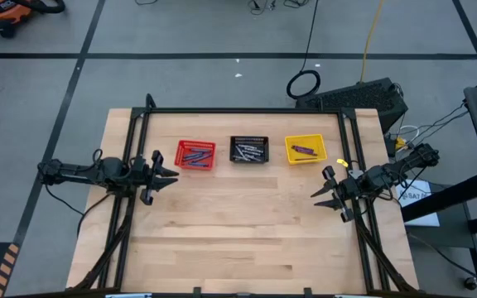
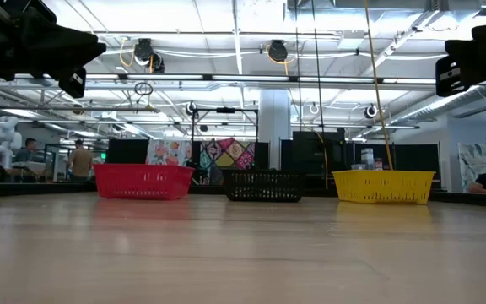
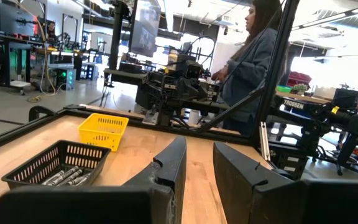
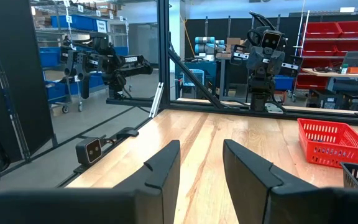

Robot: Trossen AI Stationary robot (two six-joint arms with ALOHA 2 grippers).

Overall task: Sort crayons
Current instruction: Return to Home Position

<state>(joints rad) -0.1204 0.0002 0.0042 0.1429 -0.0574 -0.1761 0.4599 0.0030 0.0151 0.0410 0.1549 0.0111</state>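
The pale, grained wooden tabletop (image 1: 238, 240) is bare across its whole near half and in the wide stretch between the two arms. A thin black frame (image 1: 247, 111) runs along the far edge and down both sides. Three square baskets with mesh walls stand in a row near the far edge, each apart from its neighbour. The red basket (image 1: 195, 165) is on the left, the black basket (image 1: 248, 140) in the middle and the yellow basket (image 1: 291, 150) on the right.

All the crayons lie inside the baskets, with none on the wood. The blue crayons (image 1: 197, 153) lie in the red basket and the grey crayons (image 1: 248, 152) in the black one. A few dark crayons (image 1: 303, 149), perhaps purple, lie in the yellow one; they are too small to count.

The left gripper (image 1: 169, 174) hangs by the left rail, near the red basket's near-left corner but clear of it, pointing toward the middle of the tabletop. Its dark, wedge-shaped fingers (image 3: 169, 165) stand parted with only air between them. The right gripper (image 1: 321, 185) hangs by the right rail, on the near side of the yellow basket and apart from it. Its fingers (image 4: 163, 165) are likewise spread and hold nothing. The low view shows both arms lifted well above the wood. No crayon is near either pair of fingers.

A person (image 3: 250, 62) stands beyond the right side of the frame.
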